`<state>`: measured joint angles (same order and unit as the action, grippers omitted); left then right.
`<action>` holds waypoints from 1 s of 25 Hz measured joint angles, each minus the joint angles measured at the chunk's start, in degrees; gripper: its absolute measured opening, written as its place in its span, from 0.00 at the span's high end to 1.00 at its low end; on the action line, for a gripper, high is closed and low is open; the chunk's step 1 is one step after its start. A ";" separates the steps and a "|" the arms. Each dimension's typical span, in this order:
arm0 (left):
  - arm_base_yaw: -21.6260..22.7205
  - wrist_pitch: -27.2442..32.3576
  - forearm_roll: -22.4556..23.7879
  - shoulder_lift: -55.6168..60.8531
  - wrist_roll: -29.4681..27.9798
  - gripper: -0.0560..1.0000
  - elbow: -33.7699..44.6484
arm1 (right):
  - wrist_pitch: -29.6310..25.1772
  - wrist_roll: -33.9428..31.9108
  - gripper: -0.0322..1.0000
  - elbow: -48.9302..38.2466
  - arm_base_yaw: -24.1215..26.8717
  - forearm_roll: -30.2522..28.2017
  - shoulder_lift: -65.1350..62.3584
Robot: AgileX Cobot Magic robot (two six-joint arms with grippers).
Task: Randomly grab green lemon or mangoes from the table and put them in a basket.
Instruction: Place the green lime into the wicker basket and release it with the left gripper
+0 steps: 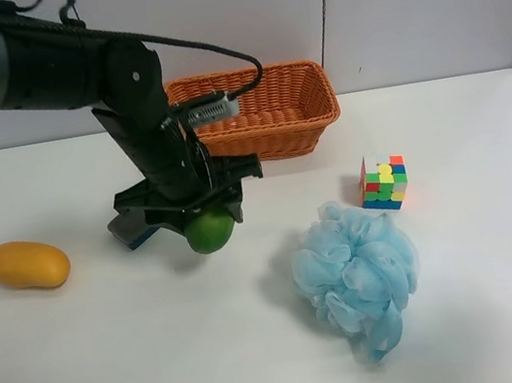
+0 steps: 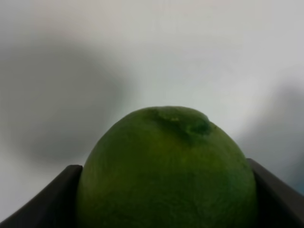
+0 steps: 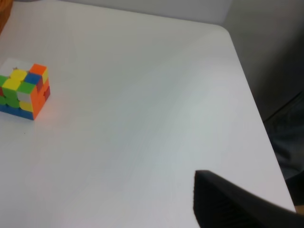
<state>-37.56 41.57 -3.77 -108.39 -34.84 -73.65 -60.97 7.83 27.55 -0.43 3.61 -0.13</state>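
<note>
Left gripper (image 1: 207,221) clamped on the green lemon (image 1: 210,233), maybe just clear of the table (image 1: 167,364). Raise it above the basket (image 1: 268,116) rim, then carry it over. Right gripper (image 3: 232,204): open and empty.

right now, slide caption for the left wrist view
Left gripper closed on the green lemon, white table behind

The left arm (image 1: 49,69) is angled steeply down over the table, and its gripper (image 1: 203,218) is clamped on the green lemon (image 2: 166,175). Of the right gripper (image 3: 232,206), only one dark edge is seen.
</note>
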 joint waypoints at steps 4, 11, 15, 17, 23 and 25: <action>0.27 2.51 0.10 3.81 1.15 0.36 -2.09 | 0.00 0.00 0.01 0.00 0.00 0.00 0.00; 4.03 11.14 0.10 3.97 9.65 0.36 -16.64 | 0.00 0.00 0.01 0.00 0.00 0.00 0.00; 6.29 12.65 0.05 1.34 13.99 0.36 -24.35 | 0.00 0.00 0.01 0.00 0.00 0.00 0.00; 7.19 12.71 0.05 -0.90 16.32 0.36 -27.73 | 0.00 0.00 0.01 0.00 0.00 0.00 0.00; 8.57 12.05 0.11 -9.89 22.78 0.36 -38.57 | 0.00 0.00 0.01 0.00 0.00 0.00 0.00; 8.71 10.52 0.16 -12.43 24.49 0.36 -41.44 | 0.00 0.00 0.01 0.00 0.00 0.00 0.00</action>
<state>-28.86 52.09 -3.61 -120.82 -10.35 -115.09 -60.97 7.83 27.55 -0.43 3.61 -0.13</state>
